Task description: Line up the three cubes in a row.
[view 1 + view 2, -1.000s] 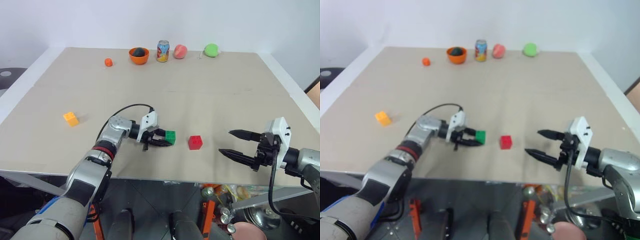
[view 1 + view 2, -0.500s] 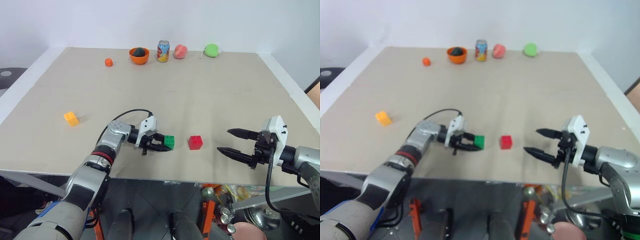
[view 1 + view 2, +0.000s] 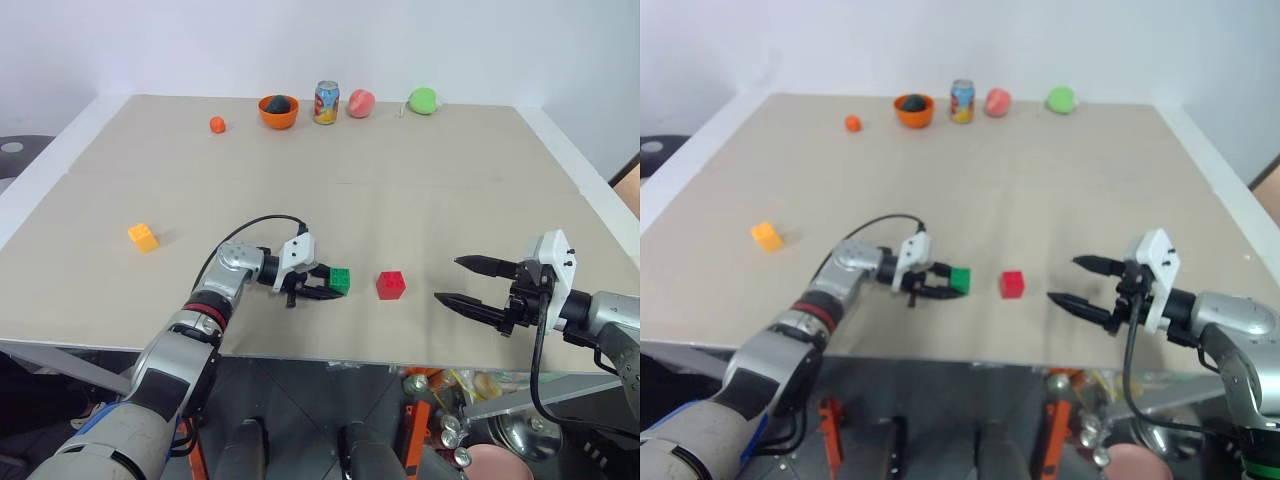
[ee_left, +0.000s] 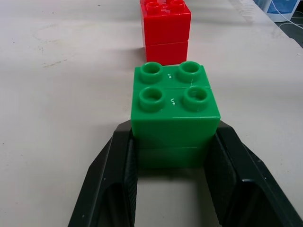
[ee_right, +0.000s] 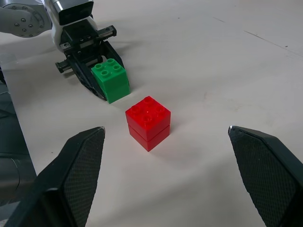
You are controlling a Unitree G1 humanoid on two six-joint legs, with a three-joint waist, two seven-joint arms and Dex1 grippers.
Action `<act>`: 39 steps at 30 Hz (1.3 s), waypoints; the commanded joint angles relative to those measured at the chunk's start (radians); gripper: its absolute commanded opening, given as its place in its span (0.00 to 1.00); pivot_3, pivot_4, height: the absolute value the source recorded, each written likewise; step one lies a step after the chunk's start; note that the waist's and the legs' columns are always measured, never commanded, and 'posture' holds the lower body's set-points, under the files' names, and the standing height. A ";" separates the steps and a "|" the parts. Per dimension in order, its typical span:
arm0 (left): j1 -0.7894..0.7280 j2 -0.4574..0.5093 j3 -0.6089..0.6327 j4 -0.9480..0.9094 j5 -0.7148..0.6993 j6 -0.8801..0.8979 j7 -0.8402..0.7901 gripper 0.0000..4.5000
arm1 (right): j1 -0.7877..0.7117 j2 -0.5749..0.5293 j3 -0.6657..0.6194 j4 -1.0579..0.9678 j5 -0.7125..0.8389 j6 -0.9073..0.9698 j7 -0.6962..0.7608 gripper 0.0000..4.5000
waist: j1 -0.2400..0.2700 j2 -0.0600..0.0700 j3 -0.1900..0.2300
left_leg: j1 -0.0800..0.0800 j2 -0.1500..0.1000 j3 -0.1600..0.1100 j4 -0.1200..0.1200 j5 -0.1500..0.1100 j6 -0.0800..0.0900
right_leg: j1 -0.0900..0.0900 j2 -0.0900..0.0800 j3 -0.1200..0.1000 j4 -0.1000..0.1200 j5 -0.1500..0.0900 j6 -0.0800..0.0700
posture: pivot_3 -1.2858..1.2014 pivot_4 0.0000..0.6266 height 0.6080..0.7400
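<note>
My left gripper is shut on the green cube, its black fingers pressed against the cube's two sides, at or just above the table near its front edge. The red cube stands a short gap to the right of the green one, in line with it. The yellow-orange cube lies alone far to the left. My right gripper hovers open to the right of the red cube, pointing at it, with nothing between its fingers.
Along the far edge of the table stand an orange bowl with a dark object in it, a drink can, a pink fruit and a green fruit. A small orange ball lies left of the bowl.
</note>
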State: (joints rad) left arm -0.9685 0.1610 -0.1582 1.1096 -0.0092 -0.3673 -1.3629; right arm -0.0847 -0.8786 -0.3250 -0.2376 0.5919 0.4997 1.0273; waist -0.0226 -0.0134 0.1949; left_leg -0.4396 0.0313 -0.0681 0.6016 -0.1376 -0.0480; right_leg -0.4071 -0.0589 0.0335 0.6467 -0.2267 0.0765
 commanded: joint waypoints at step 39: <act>0.169 0.298 0.076 -0.333 -0.128 0.156 -0.187 0.99 | -0.165 -0.038 0.047 0.067 -0.022 -0.035 0.069 0.96 | -0.013 0.001 0.000 | 0.002 0.001 0.000 -0.001 0.000 0.000 | 0.000 0.001 0.001 0.001 0.001 -0.001 | 0.52 0.24 1.00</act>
State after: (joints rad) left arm -0.8158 0.4198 -0.1317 0.8440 -0.1008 -0.2329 -1.5631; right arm -0.2198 -0.8974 -0.2722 -0.1511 0.5625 0.4768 1.0878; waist -0.0357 -0.0127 0.1945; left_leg -0.4380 0.0324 -0.0681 0.6008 -0.1373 -0.0478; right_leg -0.4071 -0.0580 0.0341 0.6476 -0.2258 0.0755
